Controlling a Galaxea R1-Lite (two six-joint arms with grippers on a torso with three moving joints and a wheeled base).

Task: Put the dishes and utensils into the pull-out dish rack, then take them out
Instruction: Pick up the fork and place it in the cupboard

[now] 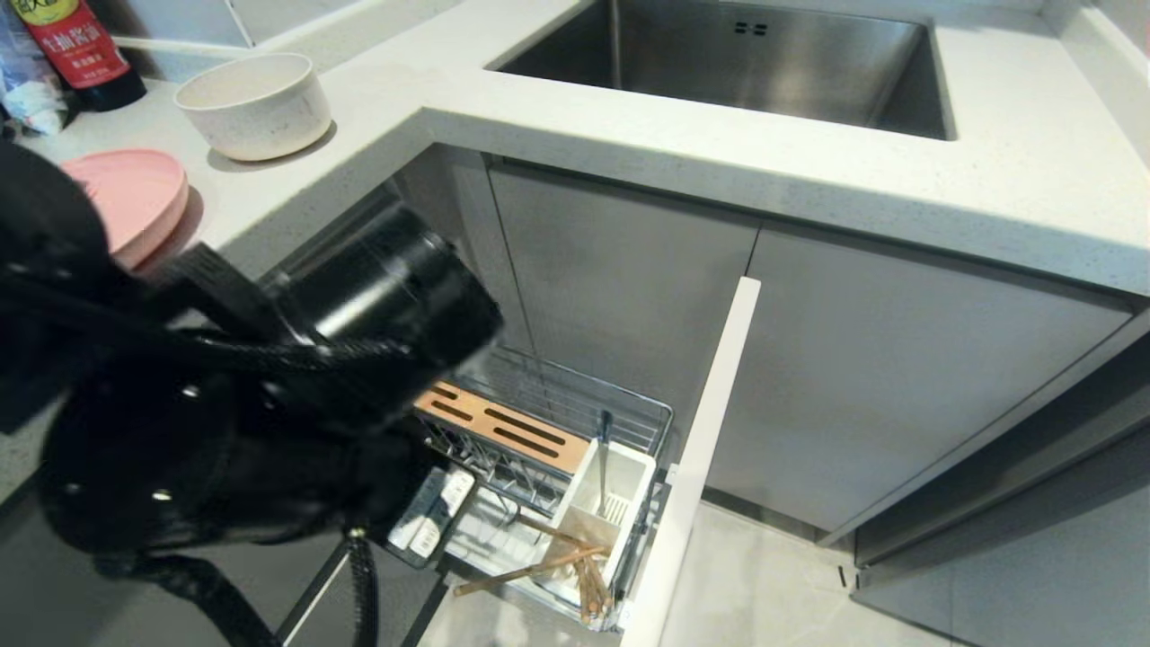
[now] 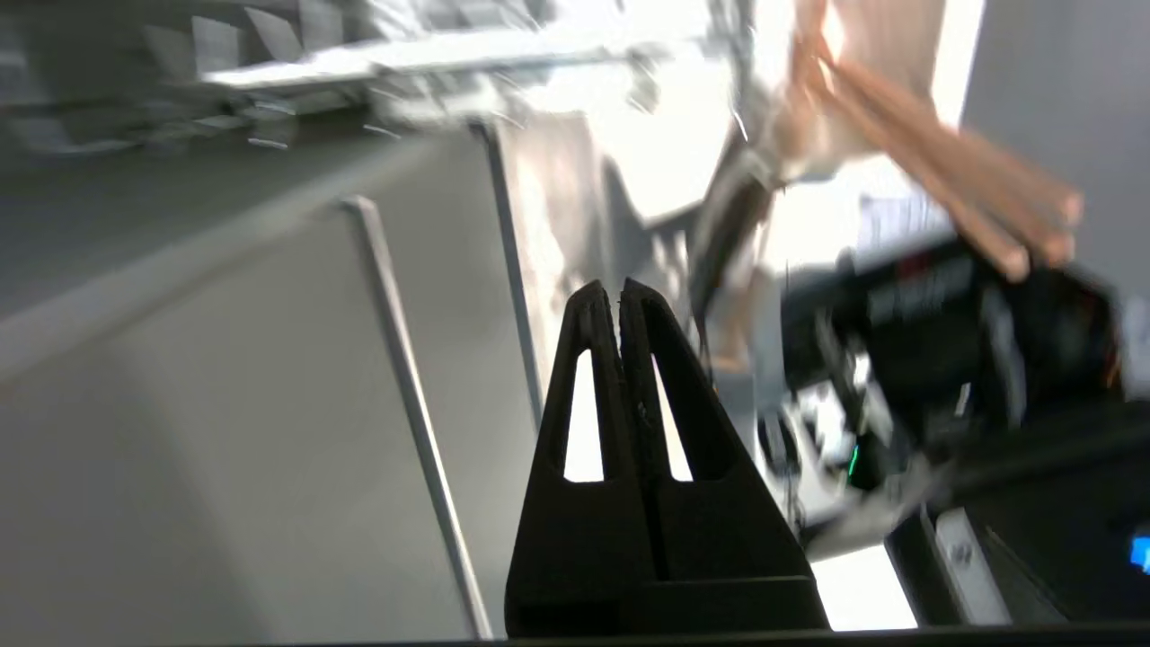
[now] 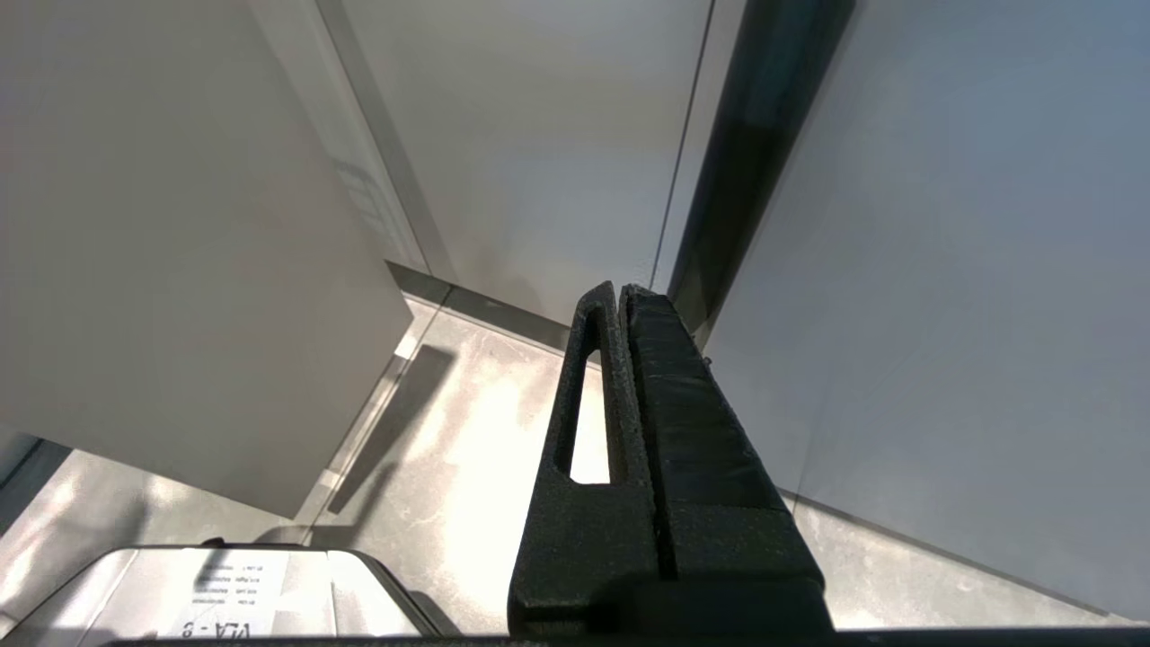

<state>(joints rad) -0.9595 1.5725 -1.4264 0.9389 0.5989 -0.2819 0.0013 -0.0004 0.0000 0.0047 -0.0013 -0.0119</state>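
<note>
Two dishes unloaded, left gripper (image 2: 620,292) clenched empty beside the pull-out dish rack (image 1: 575,422).
Pink plate (image 1: 135,202) and bowl (image 1: 254,103) sit up on the counter; chopsticks (image 1: 539,562) lean askew across the rack's caddy (image 1: 611,503), fork (image 1: 604,454) upright — a pinch likely slips or scatters them.

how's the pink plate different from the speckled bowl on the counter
The pink plate is flat, wide and low; the cream bowl is deep with tall sides. The plate lies near the counter's edge, partly hidden behind the left arm; the bowl stands farther back, in full view. Both rest upright on the white counter, not in the pulled-out rack.
</note>
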